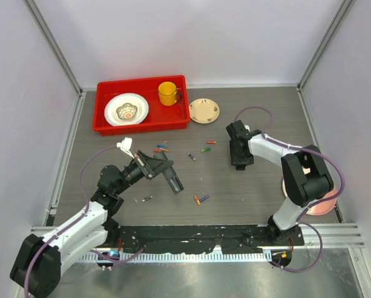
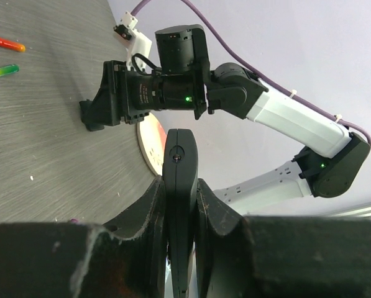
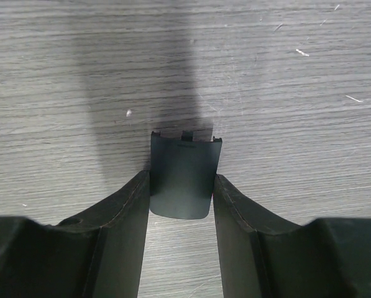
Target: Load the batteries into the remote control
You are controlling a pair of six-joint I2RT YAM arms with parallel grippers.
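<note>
The cover is off, pinched by its edges in the right claw, low at the worktop. The left claw is clamped tight on the remote, holding it lifted. Batteries lie scattered on the worktop between the arms. I can't see into the remote, but I'd say loading hasn't begun: cells in, then cover on.
</note>
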